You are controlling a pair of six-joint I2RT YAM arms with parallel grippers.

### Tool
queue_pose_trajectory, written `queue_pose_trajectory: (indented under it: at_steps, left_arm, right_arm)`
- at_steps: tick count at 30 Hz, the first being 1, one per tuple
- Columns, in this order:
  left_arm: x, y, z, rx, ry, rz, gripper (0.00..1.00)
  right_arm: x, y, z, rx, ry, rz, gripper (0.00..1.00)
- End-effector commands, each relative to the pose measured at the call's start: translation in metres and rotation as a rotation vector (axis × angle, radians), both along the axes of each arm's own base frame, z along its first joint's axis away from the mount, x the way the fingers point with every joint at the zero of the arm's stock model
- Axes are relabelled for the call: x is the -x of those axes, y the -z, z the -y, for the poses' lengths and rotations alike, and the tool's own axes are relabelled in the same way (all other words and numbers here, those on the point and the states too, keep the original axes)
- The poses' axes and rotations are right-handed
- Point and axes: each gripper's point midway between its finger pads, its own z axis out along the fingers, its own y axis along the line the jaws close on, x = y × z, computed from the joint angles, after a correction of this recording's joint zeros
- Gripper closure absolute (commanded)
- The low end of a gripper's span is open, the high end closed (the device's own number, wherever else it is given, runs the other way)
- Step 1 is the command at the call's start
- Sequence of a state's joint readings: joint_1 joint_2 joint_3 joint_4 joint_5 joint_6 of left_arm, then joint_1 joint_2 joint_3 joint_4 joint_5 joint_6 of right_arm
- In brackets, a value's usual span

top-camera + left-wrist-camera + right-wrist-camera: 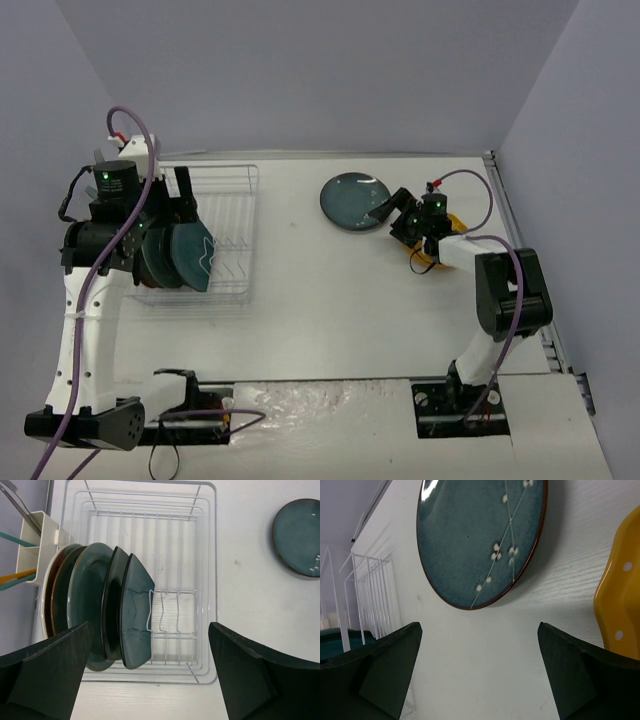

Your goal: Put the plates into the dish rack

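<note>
The right end effector (480,625) stands wide open with nothing between its fingers, low over the desk (300,300), well to the right of the dish rack (245,172). The blue-grey plate (480,540) lies flat just ahead of it, on the side toward the rack. Being round, it has no long axis to line up with. The yellow-orange plate (620,595) lies farther from the rack, partly under this arm. The left end effector (150,625) is likewise spread wide and empty, hovering above the rack, where several plates (120,615) stand on edge at the cutlery cup (37,550) end. The prongs on the rack's other side are free. The right arm is clearly nearer both loose plates, so the next pickup looks like its job.
</note>
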State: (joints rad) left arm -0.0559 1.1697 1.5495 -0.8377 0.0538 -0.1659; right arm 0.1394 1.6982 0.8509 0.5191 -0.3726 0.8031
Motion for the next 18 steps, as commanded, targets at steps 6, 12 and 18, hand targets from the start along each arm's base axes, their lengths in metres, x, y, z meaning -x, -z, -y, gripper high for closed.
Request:
queue_pose_trajectory:
  at_steps: [6, 12, 18]
  left_arm:
    - [0.034, 0.003, 0.024, 0.156, 0.058, 0.080, 0.03]
    - [0.045, 0.018, 0.030, 0.183, 0.086, 0.048, 0.03]
    - [0.049, 0.027, 0.034, 0.203, 0.098, 0.025, 0.03]
  right_arm:
    - [-0.042, 0.004, -0.001, -0.057, 0.098, 0.091, 0.05]
    - [-0.057, 0.029, -0.007, -0.101, 0.114, 0.066, 0.10]
    - [-0.066, 0.062, -0.015, -0.177, 0.160, 0.023, 0.16]
